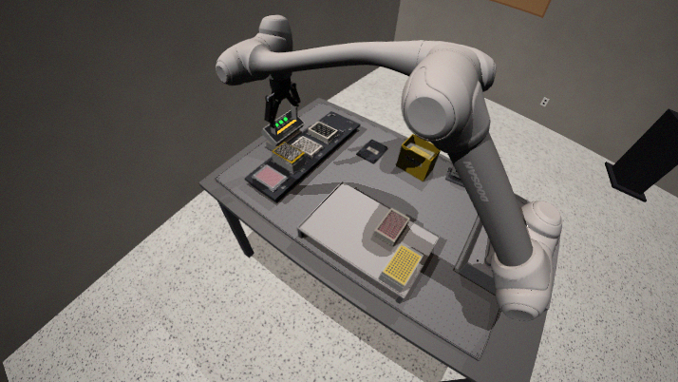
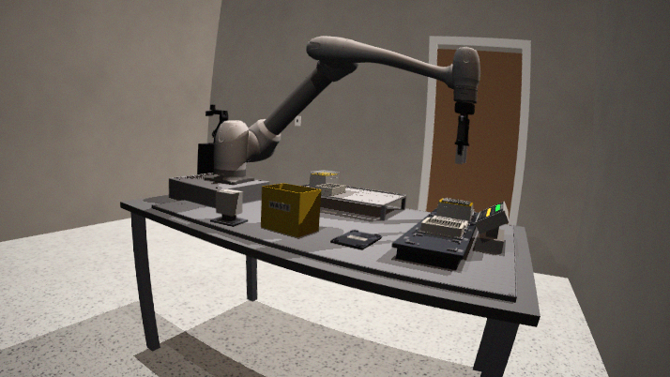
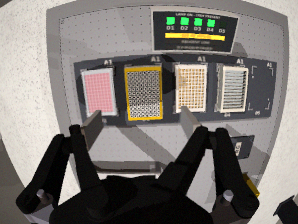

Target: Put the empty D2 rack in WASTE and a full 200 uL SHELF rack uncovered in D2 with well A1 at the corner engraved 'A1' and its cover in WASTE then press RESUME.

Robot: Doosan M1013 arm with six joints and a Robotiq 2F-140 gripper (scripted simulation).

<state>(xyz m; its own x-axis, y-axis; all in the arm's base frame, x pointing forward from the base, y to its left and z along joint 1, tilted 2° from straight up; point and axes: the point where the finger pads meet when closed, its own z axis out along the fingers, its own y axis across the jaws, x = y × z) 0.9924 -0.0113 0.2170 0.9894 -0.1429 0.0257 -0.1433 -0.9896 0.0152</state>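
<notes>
Above the far end of the grey table (image 2: 328,274), the gripper (image 2: 461,158) is seen hanging from the outstretched arm (image 1: 342,54), well clear of the black deck (image 1: 332,143) below it; its fingers are held apart, with nothing between them. In the wrist view, four deck positions are shown occupied in a row: a pink-topped plate (image 3: 99,92), a yellow-framed tip rack (image 3: 144,92) with a dark speckled top, a pale plate (image 3: 190,87) and a white ribbed reservoir (image 3: 233,88), while the position at the right end of the deck is bare. The yellow-framed rack is thus located in the second position, between the two plates, and it stands taller than its neighbours in the top view. Whether tips remain in it cannot be told. Beyond the deck, a slanted control panel (image 3: 194,30) is shown with green lights and a lit yellow strip. The yellow bin marked WASTE (image 2: 290,209) is seen upright nearer the arm's base, with a small black nest (image 2: 357,239) lying between it and the deck. On the pale shelf platform (image 1: 342,223), two further racks are carried: a red-topped rack (image 1: 392,224) and, just beside it at the platform's corner, a yellow-topped rack (image 1: 402,265). A small grey box on a stand (image 2: 229,203) is placed near the bin.
</notes>
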